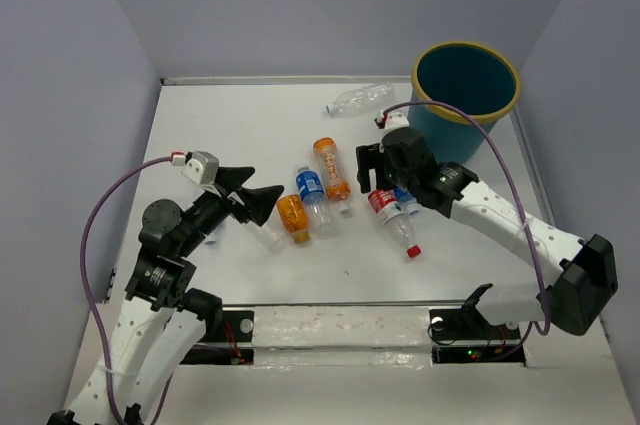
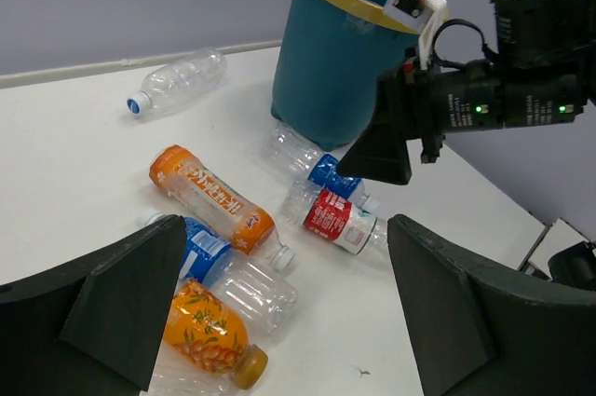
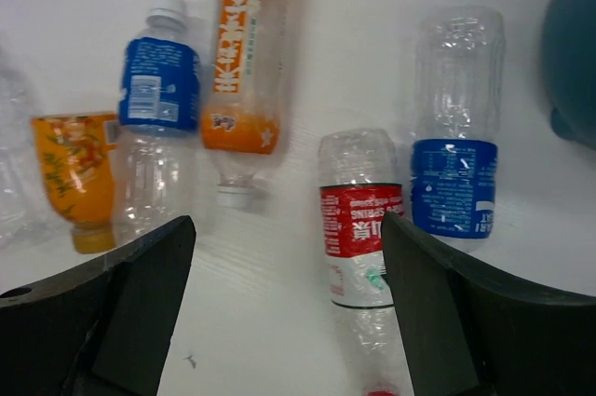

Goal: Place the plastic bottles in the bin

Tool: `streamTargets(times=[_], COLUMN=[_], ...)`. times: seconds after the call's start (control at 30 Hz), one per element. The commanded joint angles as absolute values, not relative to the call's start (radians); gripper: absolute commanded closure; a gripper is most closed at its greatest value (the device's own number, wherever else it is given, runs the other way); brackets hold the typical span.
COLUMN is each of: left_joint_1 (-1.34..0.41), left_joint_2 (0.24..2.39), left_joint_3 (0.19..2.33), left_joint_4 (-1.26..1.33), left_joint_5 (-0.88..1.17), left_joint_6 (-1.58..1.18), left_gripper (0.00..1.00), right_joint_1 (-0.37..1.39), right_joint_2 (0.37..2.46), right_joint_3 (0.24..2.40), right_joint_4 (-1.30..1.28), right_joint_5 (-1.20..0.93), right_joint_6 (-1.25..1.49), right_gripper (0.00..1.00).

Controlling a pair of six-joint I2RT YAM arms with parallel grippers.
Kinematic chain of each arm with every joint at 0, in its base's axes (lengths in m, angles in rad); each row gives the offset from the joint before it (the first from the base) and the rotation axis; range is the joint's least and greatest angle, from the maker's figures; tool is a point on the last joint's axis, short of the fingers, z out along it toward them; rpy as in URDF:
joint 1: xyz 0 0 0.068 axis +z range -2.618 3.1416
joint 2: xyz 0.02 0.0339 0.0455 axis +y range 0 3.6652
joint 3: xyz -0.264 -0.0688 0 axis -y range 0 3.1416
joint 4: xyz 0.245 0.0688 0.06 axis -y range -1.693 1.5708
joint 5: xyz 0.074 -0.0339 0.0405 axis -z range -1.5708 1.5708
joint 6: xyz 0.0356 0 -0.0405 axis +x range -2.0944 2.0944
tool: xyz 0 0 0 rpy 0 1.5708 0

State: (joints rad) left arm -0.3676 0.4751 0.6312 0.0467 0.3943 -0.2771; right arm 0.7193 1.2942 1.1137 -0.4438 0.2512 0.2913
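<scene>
Closest to the left wrist camera are the dark fingers (image 2: 112, 312) of the left end effector (image 2: 279, 321). They stand wide apart, released, with nothing between them. It hangs over the left part of the white counter (image 1: 220, 125), and its tips point right, toward the group of bottles.

Just beside these tips lies the near clear bottle (image 1: 268, 237). To its right comes the short orange bottle (image 1: 292, 217), and close against that one is the blue-labelled bottle (image 1: 313, 197). The tall orange bottle (image 1: 332, 168) lies a little farther back, with its white cap turned to the near side. The far clear bottle (image 1: 360, 99), which has a blue cap, lies alone at the far side of the counter, to the left of the bin.

Right of the centre lies the red-labelled bottle (image 1: 395, 220), with its red cap (image 1: 413, 252) toward the near edge. The right end effector (image 3: 289, 321) hangs above the far part of this bottle. Its jaws are spread and released, and they hold nothing. It does not touch the bottle. The second blue-labelled bottle (image 3: 453, 182) lies just to the right of the red-labelled one, side by side with it and partly under the right arm in the top view.

The bin (image 2: 321, 70) stands upright at the far right of the counter — teal with a yellow rim. Every bottle that shows lies on the counter, outside the bin.
</scene>
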Motion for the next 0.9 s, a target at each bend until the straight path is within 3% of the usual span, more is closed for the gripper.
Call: streamTargets(times=[0.0,0.23,0.87], left_joint_1=[-0.38,-0.393,-0.43], left_joint_2=[0.456,0.443,0.453], left_joint_3=[0.678,0.678,0.683], left_joint_4=[0.06,0.052,0.052], left_joint_5=[0.4,0.403,0.383], left_joint_6=[-0.258,-0.25,-0.245], left_gripper=[0.01,0.01,0.01], right_joint_1=[0.721,0.681,0.598], right_joint_2=[1.373,1.509,1.775], right_joint_3=[1.169,1.224,1.341], right_joint_4=[-0.466,-0.468,-0.471], right_joint_5=[0.428,0.44,0.56], right_joint_6=[0.215,0.164,0.092], right_gripper=[0.14,0.21,0.22])
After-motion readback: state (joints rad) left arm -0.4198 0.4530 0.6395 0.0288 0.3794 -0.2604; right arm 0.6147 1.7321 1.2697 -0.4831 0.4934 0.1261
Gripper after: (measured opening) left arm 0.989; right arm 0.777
